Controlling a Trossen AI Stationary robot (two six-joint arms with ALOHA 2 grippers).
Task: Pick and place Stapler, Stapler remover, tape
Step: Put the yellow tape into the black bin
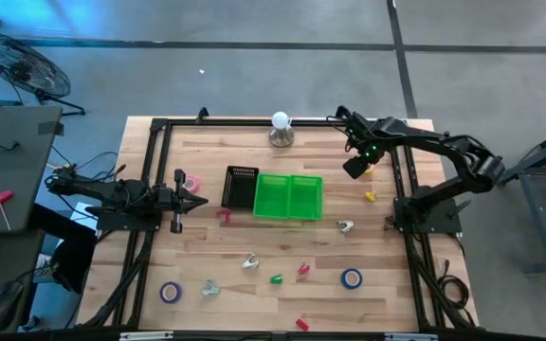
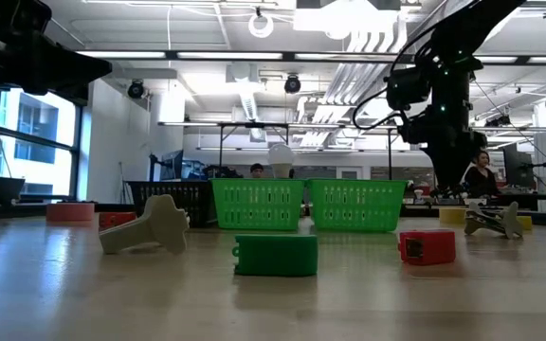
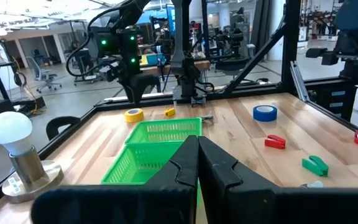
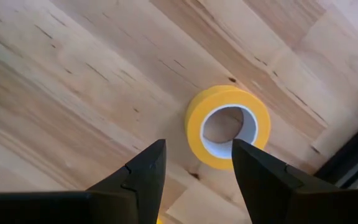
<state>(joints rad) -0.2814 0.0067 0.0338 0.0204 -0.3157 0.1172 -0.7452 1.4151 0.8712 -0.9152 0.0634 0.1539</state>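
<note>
A: Right gripper (image 4: 194,165) first. Two dark, wedge-shaped fingers spread apart, holding nothing, poised above the yellow tape (image 4: 229,127). The roll lies flat on the table (image 4: 73,81): glossy yellow band, pale inner core, hollow centre showing the wood through it.

B: And where on the table?

A: Far right corner, near the black frame rail (pale planks with a fine dark grain there).

B: The left gripper (image 3: 197,146)?

A: Clenched, fingers pressed together with nothing between them, at the left side pointing toward the green baskets (image 1: 288,196). Those are plastic mesh, twin compartments, with a black mesh basket (image 1: 241,187) touching their left side.

B: Other rolls?

A: Pink tape (image 1: 191,183) just beside the left gripper. Purple tape (image 1: 170,292) at the near left, blue tape (image 1: 351,278) at the near right, both flat rings. Small red and green plastic pieces and pale claw-shaped ones lie scattered between them; which is stapler or remover I cannot tell.

B: Anything upright?

A: A white bulb (image 1: 281,120) on a round metal base at the far edge.
</note>
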